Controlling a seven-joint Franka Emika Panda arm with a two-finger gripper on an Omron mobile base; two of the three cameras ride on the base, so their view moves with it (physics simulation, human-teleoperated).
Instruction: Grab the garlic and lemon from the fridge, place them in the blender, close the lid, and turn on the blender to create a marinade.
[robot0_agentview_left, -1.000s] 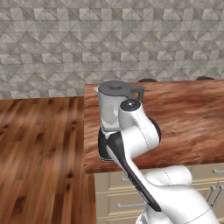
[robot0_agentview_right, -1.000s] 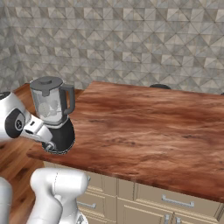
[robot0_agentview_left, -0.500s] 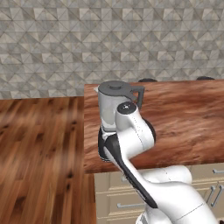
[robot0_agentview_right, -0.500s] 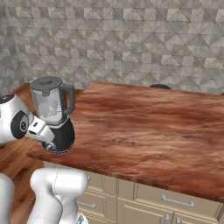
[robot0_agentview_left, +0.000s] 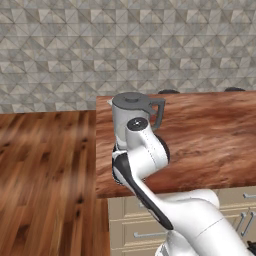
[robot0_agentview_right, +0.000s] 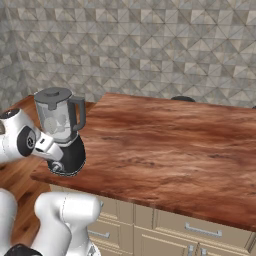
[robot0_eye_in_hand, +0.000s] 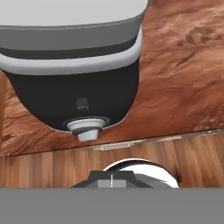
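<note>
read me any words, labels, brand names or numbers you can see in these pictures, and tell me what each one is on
There is no readable text in any of the views.
The blender has a plain black base and a blank silver knob, with no brand or dial marks.
The lid, the wooden counter and the tiled wall carry no words, numbers or signs.

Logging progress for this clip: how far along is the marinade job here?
Late stage. The lid already sits on the blender, which stands at the counter corner. In hand: the shut gripper faces the silver knob on the base. Left: turning it on. Jar contents are unclear.
</note>
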